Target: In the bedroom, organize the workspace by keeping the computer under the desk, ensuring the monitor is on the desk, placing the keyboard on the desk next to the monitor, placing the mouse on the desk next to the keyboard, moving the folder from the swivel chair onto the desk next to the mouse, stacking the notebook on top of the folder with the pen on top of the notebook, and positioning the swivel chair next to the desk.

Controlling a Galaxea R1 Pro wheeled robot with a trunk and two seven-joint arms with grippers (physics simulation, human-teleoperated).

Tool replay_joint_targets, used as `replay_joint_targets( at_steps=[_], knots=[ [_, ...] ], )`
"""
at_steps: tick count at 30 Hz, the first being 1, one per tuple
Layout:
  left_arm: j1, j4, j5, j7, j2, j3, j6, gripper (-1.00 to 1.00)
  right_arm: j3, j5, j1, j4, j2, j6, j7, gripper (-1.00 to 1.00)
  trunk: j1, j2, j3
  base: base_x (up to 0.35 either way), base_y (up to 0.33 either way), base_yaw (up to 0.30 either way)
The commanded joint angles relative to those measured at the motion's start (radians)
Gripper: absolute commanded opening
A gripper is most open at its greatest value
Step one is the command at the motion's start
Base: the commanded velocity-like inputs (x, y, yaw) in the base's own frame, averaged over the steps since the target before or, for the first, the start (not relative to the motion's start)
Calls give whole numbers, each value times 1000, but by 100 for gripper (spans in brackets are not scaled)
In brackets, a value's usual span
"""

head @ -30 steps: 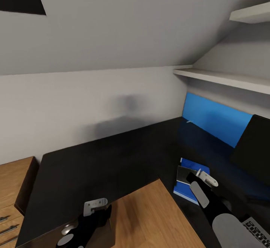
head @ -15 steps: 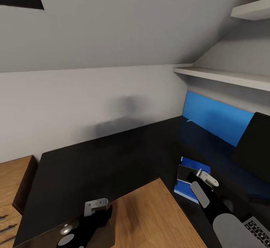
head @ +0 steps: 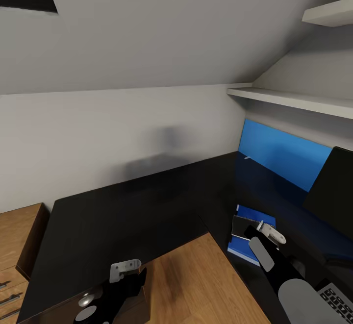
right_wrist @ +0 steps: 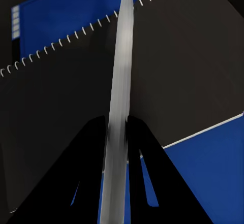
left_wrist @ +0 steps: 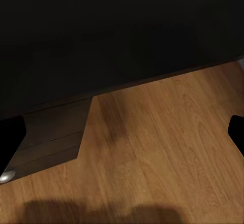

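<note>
Over the right wing of the black L-shaped worktop, the right hand is seen closed on the pen, a thin pale stick clamped between the two dark fingers and pointing out beyond them. Directly below the pen, the notebook, dark-covered with a white spiral binding, is laid on the bright blue folder, blue being visible past the notebook's edges on both sides. Whether the pen touches the notebook cannot be told. Just beyond the right arm, at the lower right corner of the head view, a corner of the keyboard is seen on the worktop, and the dark panel of the monitor is seen at the right edge, tilted. A blue panel is fixed to the wall behind it, under a white shelf.

The left hand is held low at the worktop's inner corner, above the wooden floor and beside the dark drawer unit; whether it is wide or narrow cannot be told
</note>
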Motion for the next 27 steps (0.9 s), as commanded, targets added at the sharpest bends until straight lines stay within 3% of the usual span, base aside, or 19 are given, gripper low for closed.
replay_joint_targets(
  at_steps=[1,27],
  knots=[
    [0,-1,10,9,0,-1,3,100,2,-3,0,-2,-1,6,-5,-100,0,-1,-1,66,0,0],
    [0,-1,12,7,-1,-8,10,100,5,-3,0,-3,0,4,-5,-100,0,-1,-1,67,0,0]
  ],
)
